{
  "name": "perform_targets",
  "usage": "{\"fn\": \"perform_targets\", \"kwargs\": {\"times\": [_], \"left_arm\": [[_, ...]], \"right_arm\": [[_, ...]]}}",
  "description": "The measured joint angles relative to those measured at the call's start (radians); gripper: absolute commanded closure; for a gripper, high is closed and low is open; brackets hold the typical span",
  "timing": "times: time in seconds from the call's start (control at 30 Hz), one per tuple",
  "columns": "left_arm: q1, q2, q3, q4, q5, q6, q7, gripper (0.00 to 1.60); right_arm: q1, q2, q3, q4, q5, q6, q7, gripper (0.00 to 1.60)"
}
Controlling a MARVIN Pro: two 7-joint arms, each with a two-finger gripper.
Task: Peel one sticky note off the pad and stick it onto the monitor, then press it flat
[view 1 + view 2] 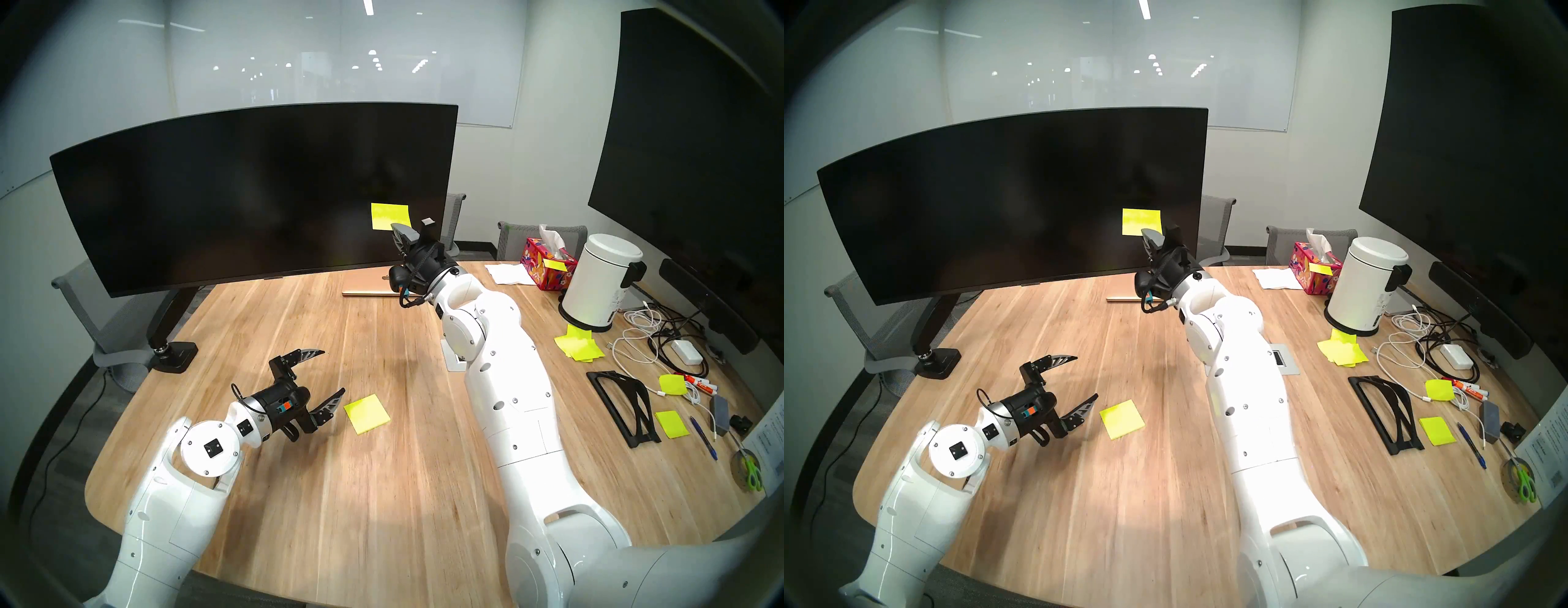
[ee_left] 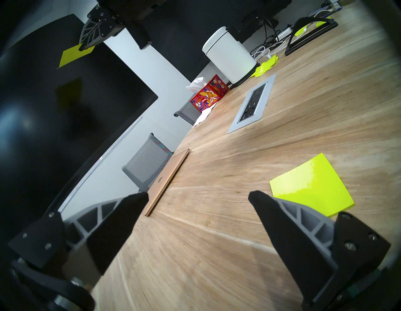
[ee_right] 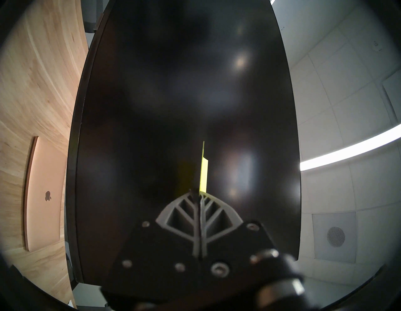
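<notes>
Right gripper (image 1: 396,231) is clamped shut on the lower right corner of the sticky note (image 1: 390,215), holding it up in front of the monitor (image 1: 254,191), low on its right side. In the right wrist view we see the note (image 3: 203,173) edge-on, standing out from the glass with a dim yellow reflection beside it, so we judge it isn't stuck yet; contact can't be confirmed from any view.

How we'd do the stick well:
- The note's face isn't parallel to the screen. We need to turn it flat-on before closing the gap, or only an edge lands.
- We can't tell which edge carries the adhesive. Lead with that one.
- Go in slow. The monitor hangs on a jointed arm mount (image 1: 165,314) and will likely give under a hard push.
- Release only once the note is seated, then press with closed fingertips from the stuck edge outward.

Left gripper (image 1: 312,380) hangs over the table (image 1: 382,488), jaws wide apart and empty, just beside the pad (image 1: 367,413). It's well clear of the right arm. The gold laptop (image 1: 369,288) sits under the monitor, below the work area; we keep the elbow off it.
</notes>
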Motion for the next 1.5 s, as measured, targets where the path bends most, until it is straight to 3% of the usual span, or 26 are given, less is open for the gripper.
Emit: {"fn": "perform_targets", "kwargs": {"times": [0.7, 1.5], "left_arm": [[0.000, -0.001, 0.000, 0.000, 0.000, 0.000, 0.000, 0.00], [0.000, -0.001, -0.001, 0.000, 0.001, 0.000, -0.001, 0.00]], "right_arm": [[0.053, -0.003, -0.009, 0.063, -0.004, 0.024, -0.045, 1.60], [0.082, -0.003, -0.029, 0.096, -0.036, 0.026, -0.027, 1.60]]}}
